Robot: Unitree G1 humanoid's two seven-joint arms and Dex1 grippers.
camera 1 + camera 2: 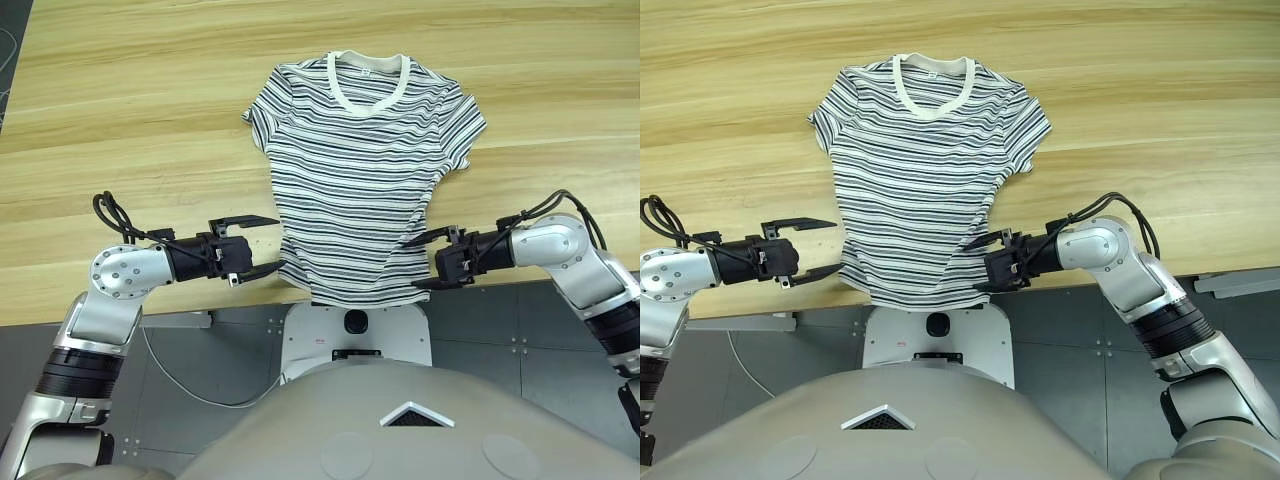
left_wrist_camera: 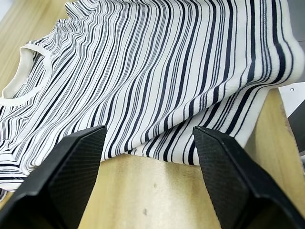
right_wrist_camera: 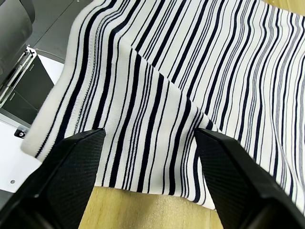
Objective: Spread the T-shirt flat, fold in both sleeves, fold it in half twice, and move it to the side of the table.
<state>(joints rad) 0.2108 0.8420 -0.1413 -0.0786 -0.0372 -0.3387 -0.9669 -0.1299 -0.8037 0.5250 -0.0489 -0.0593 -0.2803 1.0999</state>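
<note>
The right tool [image 3: 150, 135], fingers spread, hangs above the hem of the striped T-shirt [image 3: 200, 67] at the wooden table [image 3: 143, 211] edge.

The T-shirt [image 1: 360, 170] lies on the table [image 1: 120, 100], its collar [image 1: 368, 80] at the far end and its hem at the near end, slightly overhanging the table's near edge. The left sleeve [image 1: 258, 112] and right sleeve [image 1: 468, 130] stick out from its far part, 1 per side. The left gripper [image 1: 270, 243] sits just left of the T-shirt's near left corner, its fingertips reaching the cloth's edge. The right gripper [image 1: 418, 264] sits at the near right corner, its 2 fingers reaching over the cloth's edge.
</note>
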